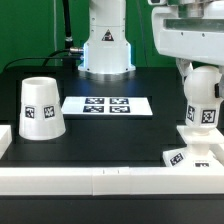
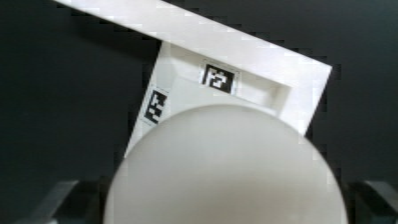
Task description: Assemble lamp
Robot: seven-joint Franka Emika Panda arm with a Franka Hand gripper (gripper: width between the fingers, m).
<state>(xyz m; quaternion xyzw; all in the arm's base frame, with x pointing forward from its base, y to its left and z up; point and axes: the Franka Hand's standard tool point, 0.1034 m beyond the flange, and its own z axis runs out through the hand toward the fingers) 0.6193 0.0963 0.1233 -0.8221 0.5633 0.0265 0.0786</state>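
Observation:
The white bulb (image 1: 202, 95) stands upright on the flat square base (image 1: 195, 150) at the exterior view's right, near the front rail. My gripper (image 1: 200, 68) hangs right over the bulb's round head, one finger on each side. In the wrist view the bulb's head (image 2: 222, 165) fills the space between the fingers (image 2: 71, 200), and the jaws are opening. The base (image 2: 231, 85) lies beyond the bulb, turned at an angle. The tapered shade (image 1: 42, 107) stands alone on the exterior view's left.
The marker board (image 1: 107, 104) lies flat in the middle of the black table. White rails (image 1: 100, 180) edge the front and sides. The arm's base (image 1: 105, 50) and cables stand at the back.

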